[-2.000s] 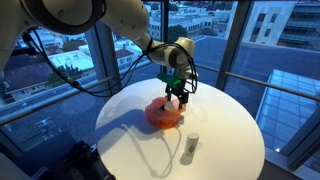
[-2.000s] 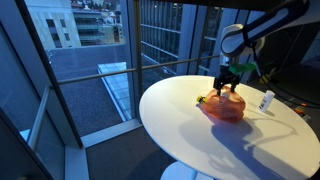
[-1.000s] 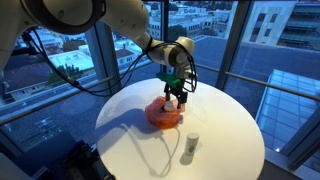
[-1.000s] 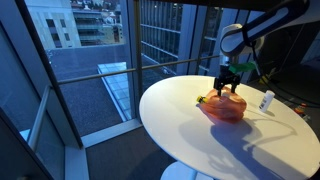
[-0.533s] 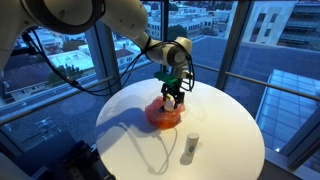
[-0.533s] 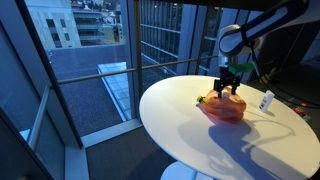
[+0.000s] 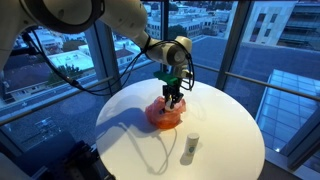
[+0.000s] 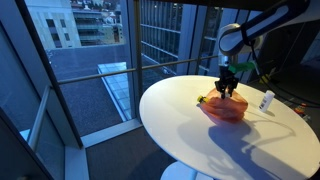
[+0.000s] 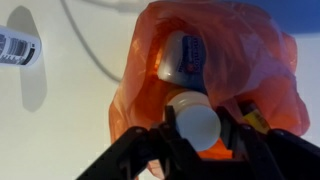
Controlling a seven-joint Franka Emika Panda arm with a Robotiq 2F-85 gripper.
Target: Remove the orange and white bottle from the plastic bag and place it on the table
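Round white table (image 7: 230, 120) by tall windows. Gripper (image 9: 197, 140) jaws closely flank the white cap of the orange and white bottle (image 9: 196, 118) inside the plastic bag (image 9: 235, 60); whether they grip it is unclear. Best to pinch squarely, then lift straight clear of the bag.

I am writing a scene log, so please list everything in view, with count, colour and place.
table: one, white, round, by the windows.
plastic bag: one, orange, mid-table.
capped bottle: one, white cap, inside the bag.
labelled container: one, white and blue, inside the bag.
loose bottle: one, white, on the table apart from the bag.
arm: one, white, over the bag.
jaws: dark, either side of the white cap; contact unclear.
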